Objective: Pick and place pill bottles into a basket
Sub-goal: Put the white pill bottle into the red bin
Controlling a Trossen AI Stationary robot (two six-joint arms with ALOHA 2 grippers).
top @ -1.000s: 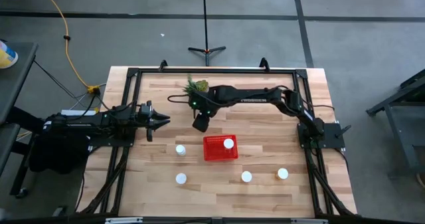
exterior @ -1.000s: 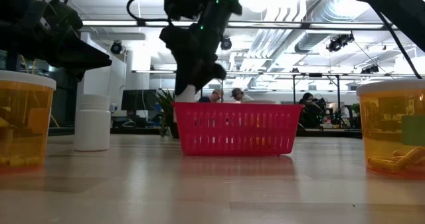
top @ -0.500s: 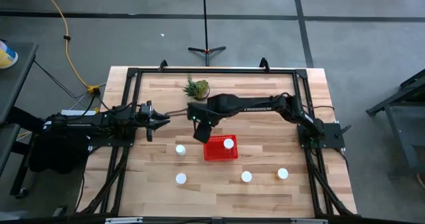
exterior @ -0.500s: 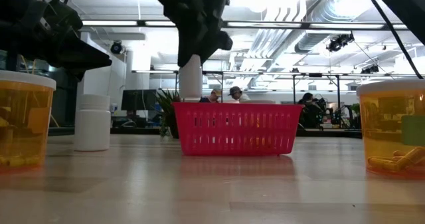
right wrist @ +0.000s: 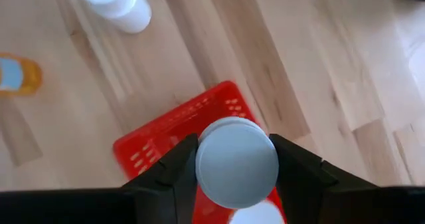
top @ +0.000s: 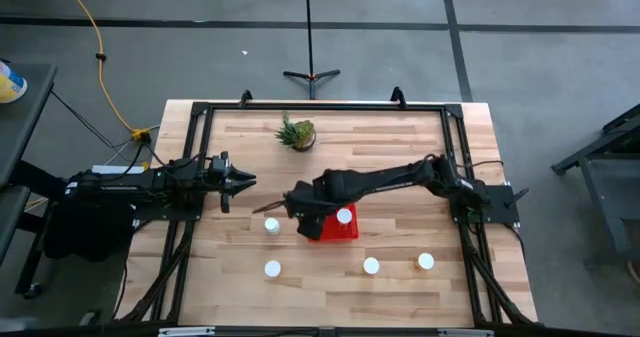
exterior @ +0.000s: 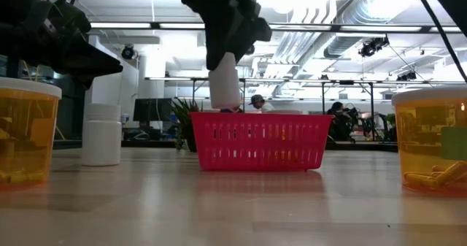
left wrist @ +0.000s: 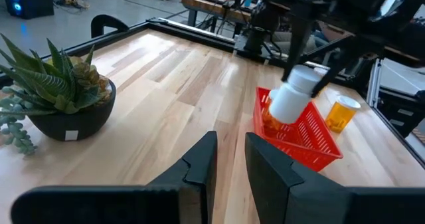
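Right tool [top: 303, 220] pinches one white pill bottle [exterior: 224, 80] above the red basket's [top: 345, 231] left end; one bottle inside, four on counter [top: 400, 157]. Left tool [top: 247, 181] part open, waiting at left.

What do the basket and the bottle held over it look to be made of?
The basket: red plastic by its look, with uniform colour and moulded slotted walls. The held bottle, in the right gripper: white, opaque, matte, likely plastic, with a smooth round cap. The table: pale wood planks with visible grain.
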